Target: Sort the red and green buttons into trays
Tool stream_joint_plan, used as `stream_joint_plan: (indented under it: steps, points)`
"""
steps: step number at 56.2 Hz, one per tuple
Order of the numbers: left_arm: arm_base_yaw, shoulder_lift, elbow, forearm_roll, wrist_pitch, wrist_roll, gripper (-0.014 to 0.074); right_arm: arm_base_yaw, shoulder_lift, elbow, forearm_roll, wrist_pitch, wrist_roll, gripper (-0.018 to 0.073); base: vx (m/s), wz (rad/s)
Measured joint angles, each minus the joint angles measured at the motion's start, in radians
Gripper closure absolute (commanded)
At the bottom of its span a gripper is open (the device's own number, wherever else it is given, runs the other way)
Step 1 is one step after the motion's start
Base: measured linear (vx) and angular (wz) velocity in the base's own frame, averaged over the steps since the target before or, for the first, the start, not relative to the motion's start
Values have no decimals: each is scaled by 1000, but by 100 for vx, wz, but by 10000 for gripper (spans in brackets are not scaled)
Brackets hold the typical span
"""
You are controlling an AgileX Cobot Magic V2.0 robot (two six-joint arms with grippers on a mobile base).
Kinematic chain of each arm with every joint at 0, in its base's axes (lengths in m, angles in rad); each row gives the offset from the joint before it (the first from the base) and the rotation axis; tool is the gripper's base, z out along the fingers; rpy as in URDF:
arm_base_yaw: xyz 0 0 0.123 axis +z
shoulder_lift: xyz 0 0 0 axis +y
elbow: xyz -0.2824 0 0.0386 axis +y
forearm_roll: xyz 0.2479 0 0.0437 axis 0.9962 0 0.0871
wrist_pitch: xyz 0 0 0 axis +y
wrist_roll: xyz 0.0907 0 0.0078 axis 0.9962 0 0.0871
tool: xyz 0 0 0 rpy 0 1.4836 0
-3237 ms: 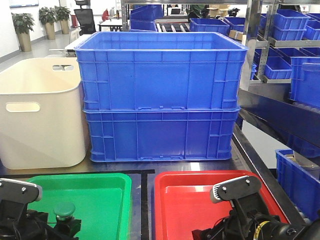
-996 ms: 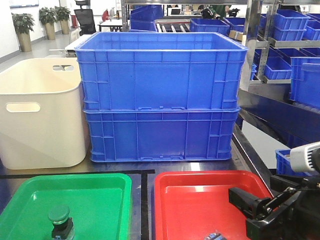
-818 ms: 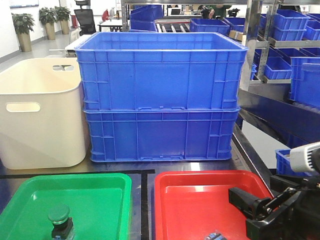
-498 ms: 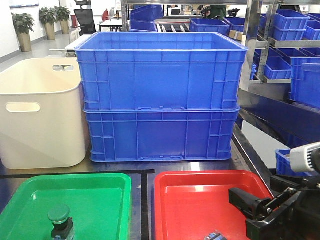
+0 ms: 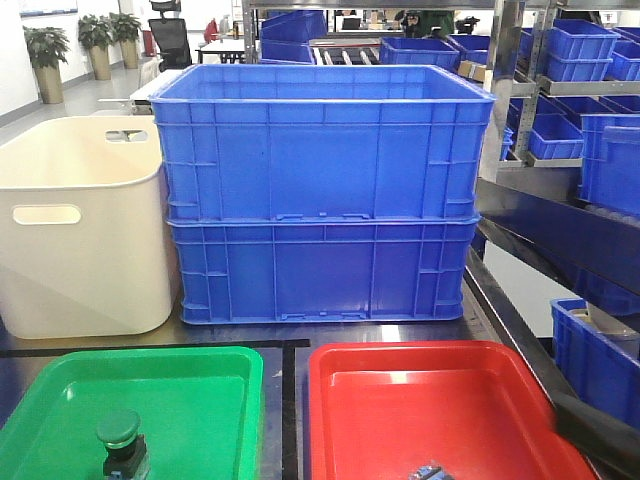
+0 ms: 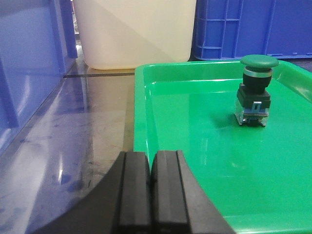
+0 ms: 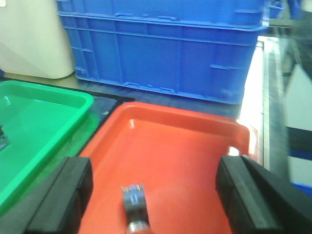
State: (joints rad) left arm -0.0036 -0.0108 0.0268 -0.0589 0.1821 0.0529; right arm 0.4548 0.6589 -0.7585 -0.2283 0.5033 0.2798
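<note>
Jaws first: the left gripper has its two black pads pressed flat together, holding nothing, poised over the near left corner of the green tray. Over on the other side, the right gripper has its jaws spread wide and empty, one pad on each side of the red tray. Standing upright in the green tray is the green button, domed cap on top of its dark body, well clear of the closed pads. In the red tray a small button lies on its side between the spread pads, touching neither; it is blurred. Both trays sit side by side on the desk, in front of stacked blue crates and a cream bin.
</note>
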Motion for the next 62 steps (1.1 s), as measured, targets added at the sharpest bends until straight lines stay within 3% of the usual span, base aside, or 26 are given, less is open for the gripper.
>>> stream_joint_plan:
  steps: [10,28,41,50,62]
  points:
    - [0,0,0,0,0,0,587,-76,-260,118,9,75,0,182,0,0]
    - [0,0,0,0,0,0,587,-377,-624,531,60,-57,-1,575,0,0]
    - [0,0,0,0,2,0,587,-418,-671,783,27,-288,-38,570,0,0]
    - [0,0,0,0,3,0,587,-417,-672,789,11,-374,-84,568,0,0]
    - [0,0,0,0,3,0,587,-417,-672,789,11,-381,-99,568,0,0]
